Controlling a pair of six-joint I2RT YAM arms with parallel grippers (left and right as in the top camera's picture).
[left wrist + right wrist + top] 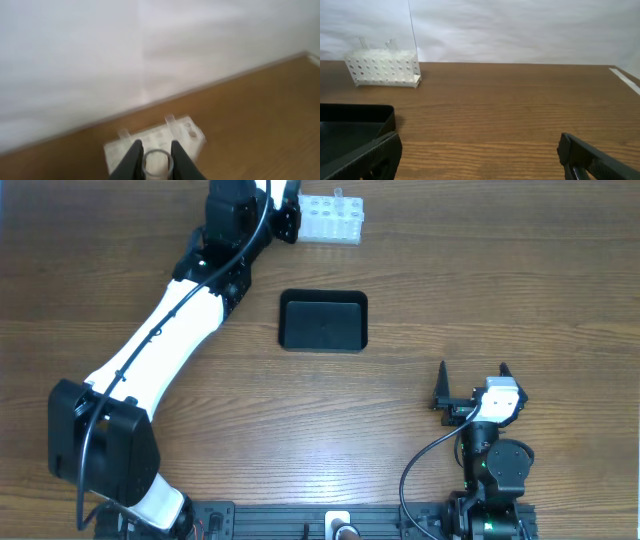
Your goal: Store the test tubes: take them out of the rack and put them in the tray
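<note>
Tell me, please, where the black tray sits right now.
In the top view the tray lies on the table near the middle, just nearer the arms than the white rack, apart from it.

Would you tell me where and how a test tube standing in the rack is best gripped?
Grip the test tube by its top end, coming down from above: it stands upright, and only that end clears the white rack.

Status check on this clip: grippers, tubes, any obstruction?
Left gripper closed on a test tube at the rack. Right gripper open, near its base. Tray holds no tubes; nothing between rack and tray.
</note>
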